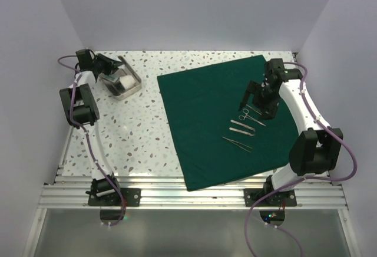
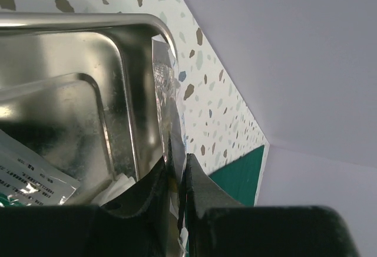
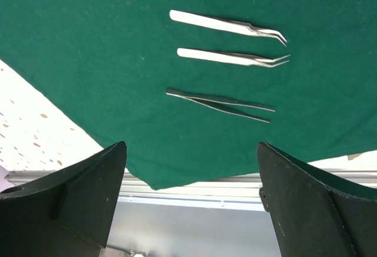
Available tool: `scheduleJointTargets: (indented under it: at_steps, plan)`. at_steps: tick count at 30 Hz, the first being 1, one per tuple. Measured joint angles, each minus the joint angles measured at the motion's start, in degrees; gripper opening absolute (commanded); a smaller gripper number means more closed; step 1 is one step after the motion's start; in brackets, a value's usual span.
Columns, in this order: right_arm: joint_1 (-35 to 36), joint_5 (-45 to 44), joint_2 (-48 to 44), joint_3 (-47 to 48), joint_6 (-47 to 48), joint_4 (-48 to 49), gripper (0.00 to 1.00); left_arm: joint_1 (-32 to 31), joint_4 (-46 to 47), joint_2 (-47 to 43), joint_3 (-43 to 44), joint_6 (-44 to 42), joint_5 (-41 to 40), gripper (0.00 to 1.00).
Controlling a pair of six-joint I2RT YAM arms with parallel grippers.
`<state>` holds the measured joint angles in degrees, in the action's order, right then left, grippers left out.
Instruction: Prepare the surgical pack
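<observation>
The dark green drape (image 1: 224, 121) lies flat on the right half of the table, with scissors (image 1: 250, 115) and several tweezers (image 1: 241, 130) laid on it. My right gripper (image 1: 250, 95) hovers open and empty above the drape's far right part. In the right wrist view (image 3: 191, 151) the tweezers (image 3: 227, 26) and the drape (image 3: 88, 50) lie beyond the wide jaws. My left gripper (image 1: 109, 68) is at the steel tray (image 1: 133, 79), far left. In the left wrist view (image 2: 175, 165) it is shut on a thin clear packet (image 2: 168, 98) beside the tray's rim (image 2: 88, 21).
The tray holds white gauze (image 2: 115, 186) and a printed sachet (image 2: 29, 180). The drape's near corner (image 3: 150, 177) hangs over the table's front rail. White walls close in the back and both sides. Bare speckled tabletop (image 1: 135, 133) lies between tray and drape.
</observation>
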<state>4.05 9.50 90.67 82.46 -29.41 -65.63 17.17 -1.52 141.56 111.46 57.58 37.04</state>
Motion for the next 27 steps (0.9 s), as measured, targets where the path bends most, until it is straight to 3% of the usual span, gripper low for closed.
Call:
scheduleJointTargets:
  at_steps: [6, 7, 9, 12, 20, 24, 27]
  plan:
    - [-0.22, -0.79, 0.0, -1.86, -0.61, 0.09, 0.96, 0.0, -1.2, 2.49, 1.55, 0.98, -0.74, 0.2]
    - [-0.33, -0.98, -0.09, -2.23, -0.66, 0.15, 0.96, 0.0, -1.55, 2.95, 2.16, 1.25, -0.9, 0.27]
    - [-0.52, -1.09, -0.24, -2.95, -0.98, 0.24, 0.96, 0.0, -2.12, 3.91, 3.74, 1.55, -1.25, 0.3]
    - [-0.79, -1.27, -0.61, -3.69, -1.22, 0.33, 0.96, 0.0, -2.95, 5.03, 6.01, 1.73, -1.79, 0.47]
    - [-1.16, -1.44, -1.51, -4.09, -1.6, 0.76, 0.96, -0.04, -5.14, 5.14, 7.19, 1.86, -2.97, 0.66]
    - [-1.18, -1.36, -1.51, -4.13, -1.46, 1.11, 0.96, -0.07, -7.39, 5.09, 7.19, 1.38, -3.82, 0.8]
    - [-1.18, -0.83, -1.31, -4.02, -0.07, 1.36, 0.96, -0.09, -9.4, 4.13, 7.06, 1.09, -4.68, 0.82]
